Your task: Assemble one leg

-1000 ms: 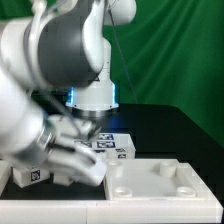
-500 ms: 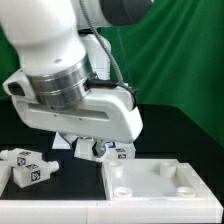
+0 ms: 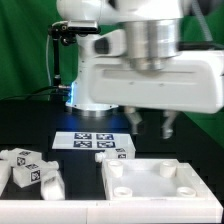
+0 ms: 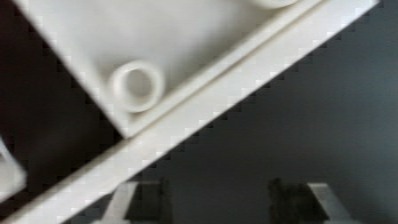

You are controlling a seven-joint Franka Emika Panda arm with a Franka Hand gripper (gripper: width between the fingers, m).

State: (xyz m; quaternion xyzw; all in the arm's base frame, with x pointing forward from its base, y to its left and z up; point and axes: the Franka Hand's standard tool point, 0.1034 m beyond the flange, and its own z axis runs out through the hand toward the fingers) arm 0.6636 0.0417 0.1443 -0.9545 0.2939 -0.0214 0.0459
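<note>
Currently, exterior view: the arm's wrist and hand housing fill the upper frame toward the exterior view's right, so near the camera that the top and right edges cut them off. Gripper [image 3: 151, 124] points straight down. Its two dark fingers [image 3: 168, 126] stand apart with nothing between them. It hangs over the black table [image 3: 75, 185] toward the far side of the panel [image 3: 150, 188], touching nothing; its height I cannot judge. Arm base [image 3: 92, 98] stands behind, a blue glow at its foot. Marker board [image 3: 95, 143] lies flat in front of the base.

Leg [image 3: 33, 176] lies on the table at the exterior view's lower left, well apart from the gripper, one tag facing the camera. Other legs [image 3: 20, 157] crowd just beside it. The frame's left edge clips the group, so I cannot count them. Tags show only black-and-white square patterns, too small to read.

Wrist view: the camera looks down past the fingertips [image 4: 294, 200], which show as two blurred dark bars, parallel, with the gap clear and dark table behind. The panel's corner crosses the frame on a diagonal, showing a raised rim and one round socket [image 4: 137, 83]. A second round shape is clipped at the frame's edge and hard to make out.
</note>
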